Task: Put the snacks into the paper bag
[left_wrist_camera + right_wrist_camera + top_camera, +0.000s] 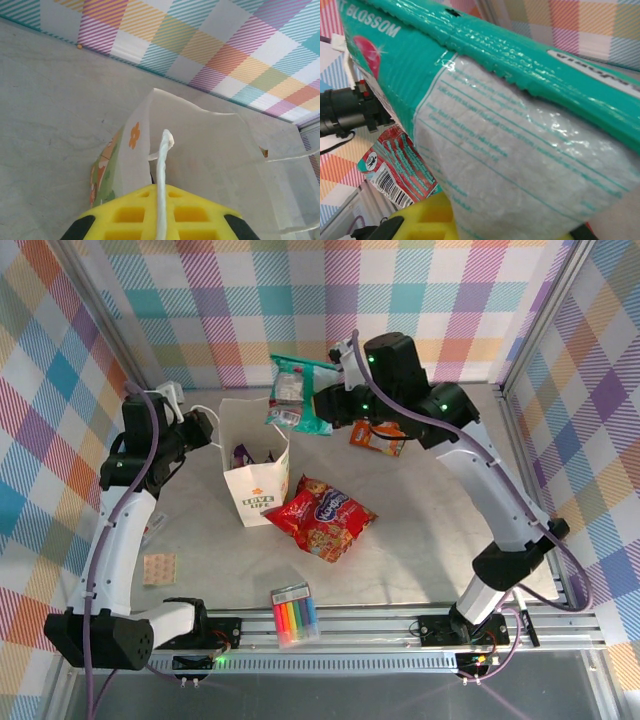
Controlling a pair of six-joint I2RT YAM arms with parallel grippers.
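Grips paper bag (255,485) by its twisted handle (162,170) with left gripper (205,427), clenched; upright on table (430,540), mouth open. Large red packet (318,525) flat just right of bag. Holds teal-and-white packet (297,390) aloft behind bag's mouth, clamped in right gripper (322,405). Orange packet (378,438) on table below right arm (480,470). Clear marker pack (294,617) by near edge, well apart from bag.

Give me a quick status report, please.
Left pincer shut on bag handle. Right pincer shut on teal packet, near bag mouth. Red packet lies beside bag.
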